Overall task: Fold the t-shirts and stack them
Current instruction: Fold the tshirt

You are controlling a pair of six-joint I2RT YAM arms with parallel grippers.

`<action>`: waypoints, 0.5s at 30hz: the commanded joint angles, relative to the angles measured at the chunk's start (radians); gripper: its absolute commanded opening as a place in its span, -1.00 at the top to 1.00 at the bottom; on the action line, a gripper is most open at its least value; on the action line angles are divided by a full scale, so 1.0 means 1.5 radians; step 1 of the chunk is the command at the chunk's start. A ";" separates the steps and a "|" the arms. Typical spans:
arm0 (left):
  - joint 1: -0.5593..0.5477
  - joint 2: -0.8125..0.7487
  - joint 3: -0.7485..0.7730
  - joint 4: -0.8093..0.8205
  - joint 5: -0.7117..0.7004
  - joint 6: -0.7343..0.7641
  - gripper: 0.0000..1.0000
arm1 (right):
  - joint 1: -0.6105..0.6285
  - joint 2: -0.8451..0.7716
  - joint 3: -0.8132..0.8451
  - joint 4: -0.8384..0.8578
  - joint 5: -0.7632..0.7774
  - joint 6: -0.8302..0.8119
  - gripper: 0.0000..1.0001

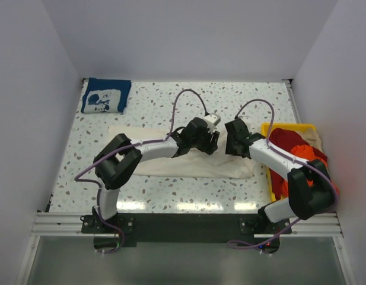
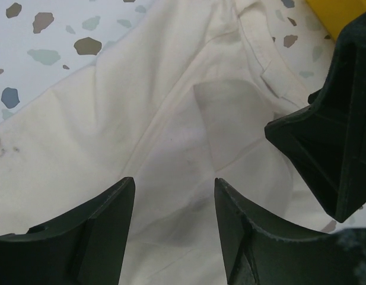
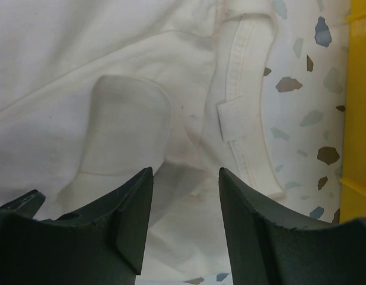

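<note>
Five t-shirts show. A folded navy t-shirt (image 1: 105, 95) lies at ten o'clock on the bench (image 1: 159, 107). The cream t-shirt (image 1: 165, 165) lies spread mid-bench, its long axis running nine to three o'clock. Your left claw (image 1: 197, 138) hovers over its chest, fingers apart and empty. Your right claw (image 1: 236, 139), just beside it, is also apart and empty, and nearer the collar (image 3: 242, 101). At three o'clock, the dark red, orange and beige t-shirts (image 1: 313, 138) sit in the yellow bin (image 1: 289, 126).
</note>
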State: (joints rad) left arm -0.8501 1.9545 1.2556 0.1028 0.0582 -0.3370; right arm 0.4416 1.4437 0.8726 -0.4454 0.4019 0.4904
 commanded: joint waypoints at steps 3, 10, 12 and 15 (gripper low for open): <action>-0.026 0.022 0.057 -0.043 -0.074 0.042 -0.27 | -0.015 -0.008 -0.033 0.032 -0.012 0.011 -0.04; -0.053 0.035 0.073 -0.064 -0.128 0.061 -0.30 | -0.023 -0.056 -0.073 0.037 -0.036 0.028 0.02; -0.061 0.036 0.077 -0.068 -0.140 0.064 -0.30 | -0.024 -0.064 -0.080 0.041 -0.043 0.036 0.03; -0.070 0.042 0.082 -0.088 -0.155 0.072 -0.31 | -0.023 -0.070 -0.089 0.046 -0.046 0.041 0.05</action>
State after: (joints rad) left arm -0.9405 1.9995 1.3331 -0.0029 -0.1169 -0.2653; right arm 0.4099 1.3712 0.7532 -0.4202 0.3443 0.5198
